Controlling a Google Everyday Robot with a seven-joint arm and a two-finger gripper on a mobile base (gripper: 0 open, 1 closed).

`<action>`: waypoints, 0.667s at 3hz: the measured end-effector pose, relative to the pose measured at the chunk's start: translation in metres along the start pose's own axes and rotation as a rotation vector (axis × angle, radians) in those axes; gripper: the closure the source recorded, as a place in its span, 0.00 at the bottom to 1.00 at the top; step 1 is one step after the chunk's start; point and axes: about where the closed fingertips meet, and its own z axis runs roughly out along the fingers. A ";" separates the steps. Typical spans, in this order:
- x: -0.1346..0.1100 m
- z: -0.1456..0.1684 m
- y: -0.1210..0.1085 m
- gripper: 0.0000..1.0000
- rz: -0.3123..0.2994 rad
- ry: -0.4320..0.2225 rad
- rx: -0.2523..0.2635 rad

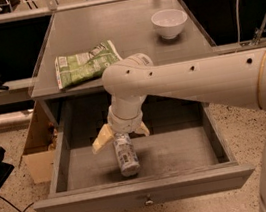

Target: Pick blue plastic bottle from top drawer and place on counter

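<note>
my jaws hang inside the top drawer point(181, 151), low over its floor and a little left of its middle, with the wrist pointing straight down. they are released: the two pale yellow fingers point(102, 140) splay wide, one to each side, and the far end of the blue plastic bottle point(126, 155) sits between them. neither finger appears to press on it.

the bottle lies on its side on the drawer floor, its length running from back to front. its near end stops short of the drawer's front wall. my wrist covers its far end, so i cannot tell which end carries the cap. a pale printed label wraps its body.

the drawer is pulled well out, and its small metal knob point(149, 201) shows at the centre of the front panel. my arm point(194, 80) comes in from the right, crosses over the drawer's right half and bends down at the elbow just in front of the bench point(120, 26) edge.

on the bench, a green snack bag point(85, 64) lies flat near the front left corner, and a white bowl point(169, 22) stands well apart from it toward the back right. on the floor to the left of the cabinet, a cardboard box point(37, 147) sits against its side.
</note>
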 end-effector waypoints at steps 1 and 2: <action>-0.007 0.008 0.002 0.00 0.011 -0.045 0.010; -0.017 0.019 -0.004 0.00 -0.014 -0.083 0.071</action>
